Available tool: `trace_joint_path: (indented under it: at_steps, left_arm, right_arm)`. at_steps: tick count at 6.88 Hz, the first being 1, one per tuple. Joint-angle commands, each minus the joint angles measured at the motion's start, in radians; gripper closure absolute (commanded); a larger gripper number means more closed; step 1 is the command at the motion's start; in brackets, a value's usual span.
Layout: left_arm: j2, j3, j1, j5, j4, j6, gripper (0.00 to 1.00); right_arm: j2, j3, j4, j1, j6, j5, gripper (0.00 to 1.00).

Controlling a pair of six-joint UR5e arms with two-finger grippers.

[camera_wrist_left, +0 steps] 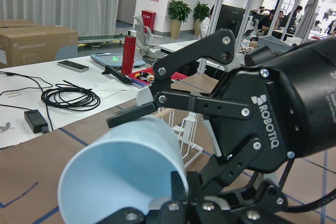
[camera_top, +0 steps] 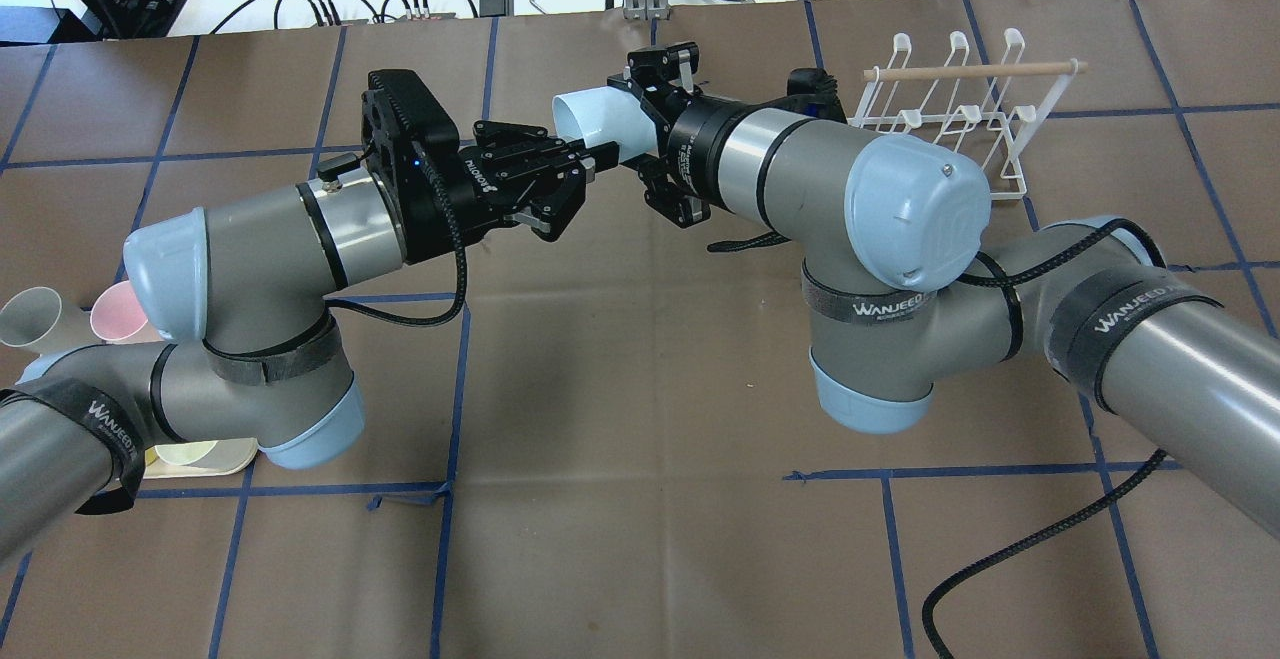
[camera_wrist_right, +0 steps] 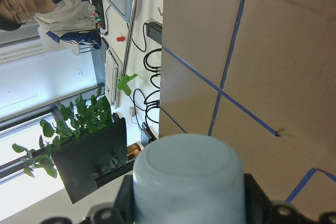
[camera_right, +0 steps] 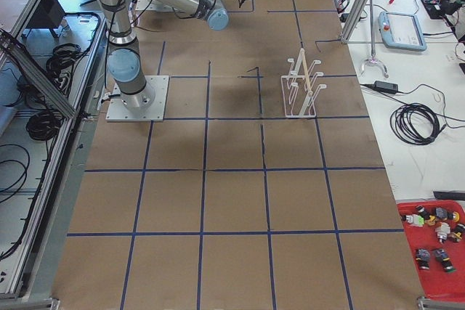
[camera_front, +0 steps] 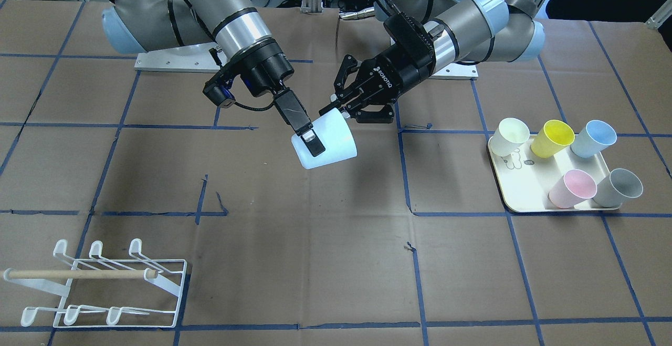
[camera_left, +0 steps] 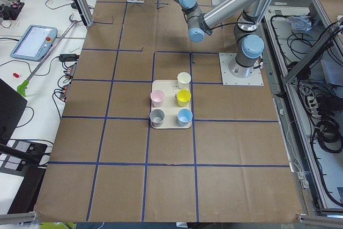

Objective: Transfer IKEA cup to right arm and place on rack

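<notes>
A pale blue cup (camera_front: 331, 141) hangs on its side in mid-air above the middle of the table, between both grippers. My left gripper (camera_front: 339, 111) pinches the cup's rim, one finger inside the mouth. My right gripper (camera_front: 315, 138) is closing around the cup's body, with a black pad at the near wall. From overhead, the cup (camera_top: 592, 119) lies between the left gripper (camera_top: 590, 157) and the right gripper (camera_top: 628, 124). The right wrist view shows the cup's base (camera_wrist_right: 189, 174) filling the space between its fingers. The white wire rack (camera_front: 105, 283) with a wooden dowel stands apart, on the right arm's side.
A cream tray (camera_front: 525, 201) on the left arm's side holds several cups: white (camera_front: 510, 136), yellow (camera_front: 552, 138), blue (camera_front: 593, 138), pink (camera_front: 572, 188) and grey (camera_front: 618, 187). The brown table is marked with blue tape lines.
</notes>
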Motion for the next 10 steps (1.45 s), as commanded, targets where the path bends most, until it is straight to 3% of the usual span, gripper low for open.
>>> trace_joint_path:
  at_steps: [1,3,4,5,7,10]
  left_arm:
    - [0.0,0.002,0.0,0.002,0.001,-0.001,0.44]
    - [0.0,0.003,0.0,-0.003,0.001,-0.038,0.15]
    - [0.001,0.005,0.005,-0.006,0.002,-0.041,0.06]
    - [0.001,0.006,0.011,-0.004,0.0,-0.041,0.01]
    - [0.01,-0.001,0.059,-0.003,0.0,-0.041,0.01]
    - [0.032,0.008,0.201,0.011,-0.081,-0.041,0.01]
  right_arm:
    - [0.0,0.001,0.0,-0.001,-0.001,0.002,0.42]
    - [0.0,0.001,0.0,-0.001,-0.001,0.002,0.45]
    - [0.002,-0.001,-0.002,-0.001,-0.003,0.003,0.49]
    - [0.003,-0.004,-0.002,-0.003,-0.007,0.003,0.55]
    - [0.008,-0.037,0.003,-0.023,-0.021,0.0,0.65]
    - [0.028,-0.086,0.004,-0.168,-0.286,-0.001,0.77]
